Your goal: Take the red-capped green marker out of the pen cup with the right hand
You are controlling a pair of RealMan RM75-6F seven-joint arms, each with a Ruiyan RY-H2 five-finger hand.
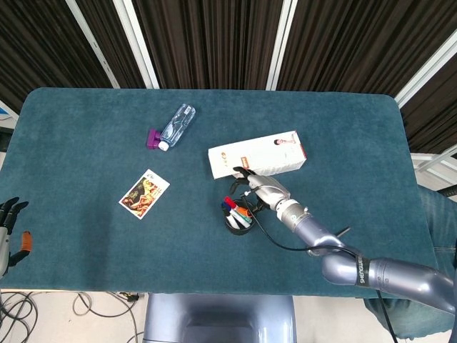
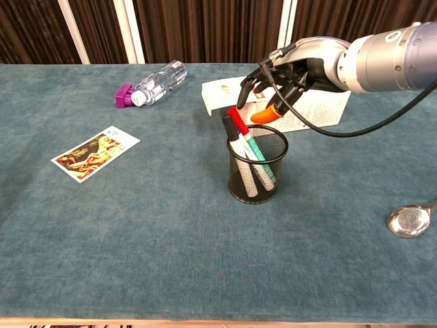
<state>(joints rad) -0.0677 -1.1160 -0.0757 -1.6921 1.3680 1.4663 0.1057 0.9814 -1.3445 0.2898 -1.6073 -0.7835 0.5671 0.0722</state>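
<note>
The black mesh pen cup [image 2: 257, 179] [image 1: 231, 224] stands mid-table with several markers in it. The red-capped green marker [image 2: 238, 124] [image 1: 229, 202] leans toward the cup's left rim, its red cap sticking up above it. My right hand [image 2: 293, 72] [image 1: 261, 191] hovers just above and behind the cup, fingers spread and holding nothing. Its orange thumb tip [image 2: 261, 115] is just right of the red cap; whether they touch I cannot tell. My left hand [image 1: 8, 227] hangs off the table's front left edge, fingers apart and empty.
A white carton [image 2: 225, 94] [image 1: 257, 154] lies right behind the cup, under my right hand. A plastic bottle with a white cap lies by a purple block at the back left. A picture card [image 2: 95, 153] lies at the left. A metal spoon sits front right.
</note>
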